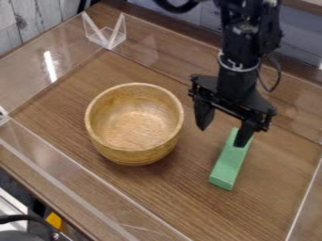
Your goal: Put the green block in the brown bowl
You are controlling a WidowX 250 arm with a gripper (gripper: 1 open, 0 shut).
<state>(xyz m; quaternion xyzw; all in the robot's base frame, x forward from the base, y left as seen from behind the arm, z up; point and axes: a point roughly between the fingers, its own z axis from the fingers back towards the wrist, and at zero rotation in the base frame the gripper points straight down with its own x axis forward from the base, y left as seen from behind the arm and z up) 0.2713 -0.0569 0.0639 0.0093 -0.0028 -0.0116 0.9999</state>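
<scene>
Tool [228, 129] released, jaws spread wide, pointing down over far end of green block [232, 157] for straddle grasp. Block flat on worktop [138, 193], just right of brown bowl [135, 122], outside it.

clear: table [151, 188] front | obstacle: brown bowl [135, 122] left of green block [232, 160]

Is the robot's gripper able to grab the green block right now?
Probably yes. The gripper is open and pointing down right above the far end of the green block, and nothing lies between them. The brown bowl sits off to the side.
</scene>
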